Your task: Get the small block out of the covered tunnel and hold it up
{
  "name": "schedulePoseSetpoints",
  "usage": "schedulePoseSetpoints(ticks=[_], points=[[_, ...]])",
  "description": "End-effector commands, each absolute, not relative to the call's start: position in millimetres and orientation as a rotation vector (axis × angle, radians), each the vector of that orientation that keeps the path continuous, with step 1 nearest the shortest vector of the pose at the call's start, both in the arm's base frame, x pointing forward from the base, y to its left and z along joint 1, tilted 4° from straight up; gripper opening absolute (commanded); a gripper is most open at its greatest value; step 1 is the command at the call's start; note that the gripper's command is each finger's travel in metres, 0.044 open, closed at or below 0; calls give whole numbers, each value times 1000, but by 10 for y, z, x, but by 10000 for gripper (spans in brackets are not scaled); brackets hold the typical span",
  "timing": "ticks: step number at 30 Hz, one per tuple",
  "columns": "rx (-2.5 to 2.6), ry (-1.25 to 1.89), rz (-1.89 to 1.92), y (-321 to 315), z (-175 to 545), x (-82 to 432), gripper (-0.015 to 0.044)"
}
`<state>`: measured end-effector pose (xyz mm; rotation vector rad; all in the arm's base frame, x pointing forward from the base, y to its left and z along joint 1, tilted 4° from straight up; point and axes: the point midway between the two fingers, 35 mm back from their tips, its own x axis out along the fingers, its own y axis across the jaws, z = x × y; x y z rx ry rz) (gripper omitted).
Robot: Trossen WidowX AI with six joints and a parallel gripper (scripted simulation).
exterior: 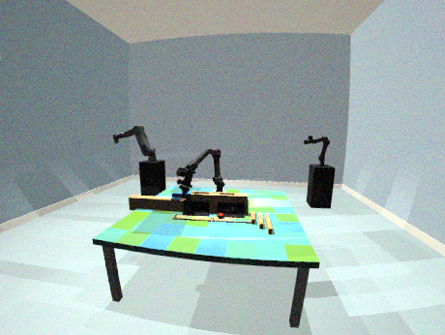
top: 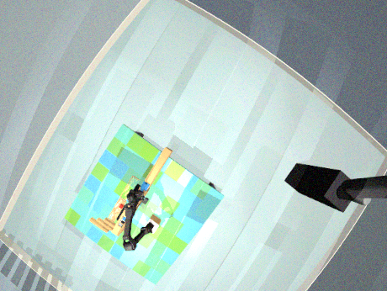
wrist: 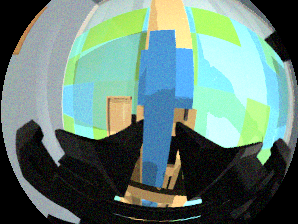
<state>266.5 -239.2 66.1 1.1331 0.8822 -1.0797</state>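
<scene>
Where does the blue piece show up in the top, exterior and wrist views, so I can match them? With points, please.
Top: the blue piece (top: 145,186) (exterior: 177,197) (wrist: 159,75) is left of centre, below mid-height.
Exterior: small, left of centre, below mid-height.
Wrist: large, near the middle, running downward.
Shared landmark: the long tan bar (top: 159,166) (exterior: 154,203) (wrist: 170,15).
</scene>
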Motion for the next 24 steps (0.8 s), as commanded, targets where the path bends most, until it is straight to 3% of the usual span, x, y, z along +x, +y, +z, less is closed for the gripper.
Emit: schedulePoseSetpoints(ticks=[1,8,24], points=[[1135,886,-1072,-2417,731,2672,263],[1154,932,-1035,-2447,1039,2651,440],[1157,936,-1030,-2447,864,2696,440]])
